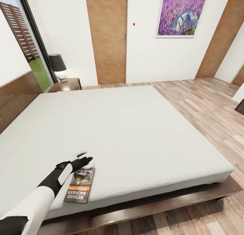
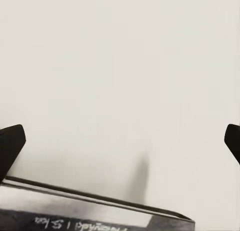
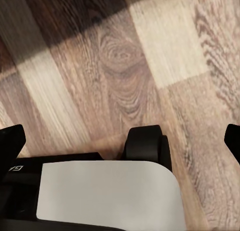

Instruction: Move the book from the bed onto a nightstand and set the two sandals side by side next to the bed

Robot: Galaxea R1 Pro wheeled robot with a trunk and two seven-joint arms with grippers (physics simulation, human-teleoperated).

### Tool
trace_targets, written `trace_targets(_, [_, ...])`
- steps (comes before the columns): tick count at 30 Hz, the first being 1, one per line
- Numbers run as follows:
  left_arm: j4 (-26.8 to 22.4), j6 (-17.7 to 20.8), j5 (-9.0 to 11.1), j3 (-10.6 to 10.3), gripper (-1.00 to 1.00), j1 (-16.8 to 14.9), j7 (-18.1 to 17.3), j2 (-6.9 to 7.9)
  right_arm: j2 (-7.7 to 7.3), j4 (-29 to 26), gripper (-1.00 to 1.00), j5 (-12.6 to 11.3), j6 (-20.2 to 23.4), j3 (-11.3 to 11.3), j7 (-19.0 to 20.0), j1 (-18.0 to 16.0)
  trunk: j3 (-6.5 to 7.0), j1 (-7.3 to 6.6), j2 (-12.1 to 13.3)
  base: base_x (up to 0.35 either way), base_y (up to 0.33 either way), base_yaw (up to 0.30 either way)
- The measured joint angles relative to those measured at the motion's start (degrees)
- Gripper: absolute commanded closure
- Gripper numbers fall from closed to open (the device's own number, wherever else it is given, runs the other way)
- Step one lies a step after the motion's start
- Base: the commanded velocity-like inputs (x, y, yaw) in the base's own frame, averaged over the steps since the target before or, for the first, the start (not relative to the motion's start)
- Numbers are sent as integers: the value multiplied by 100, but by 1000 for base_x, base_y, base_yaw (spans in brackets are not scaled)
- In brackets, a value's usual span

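Fingers of the left gripper (image 1: 82, 159) are spread apart, hovering over the bed (image 1: 135, 133) just past the book's (image 1: 80, 185) far edge near the mattress front; a shallow grab might shove it off.

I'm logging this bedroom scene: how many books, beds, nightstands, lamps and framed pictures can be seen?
Book: 1
Bed: 1
Nightstand: 1
Lamp: 1
Framed picture: 1
Total: 5
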Motion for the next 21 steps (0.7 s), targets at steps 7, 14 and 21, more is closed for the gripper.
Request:
trace_targets(7, [5,0,0,1,-100,0,0,0,0,0,-100,0,0,0,-1,1,0,-1,0,-9,0,0])
trace_targets(14, [5,-1,0,-4,-100,0,-1,0,0,0,-100,1,0,0,-3,2,0,-1,0,-5,0,0])
trace_targets(21, [5,-7,0,-5,-100,0,0,0,0,0,-100,8,0,0,-4,2,0,0,0,-139,0,0])
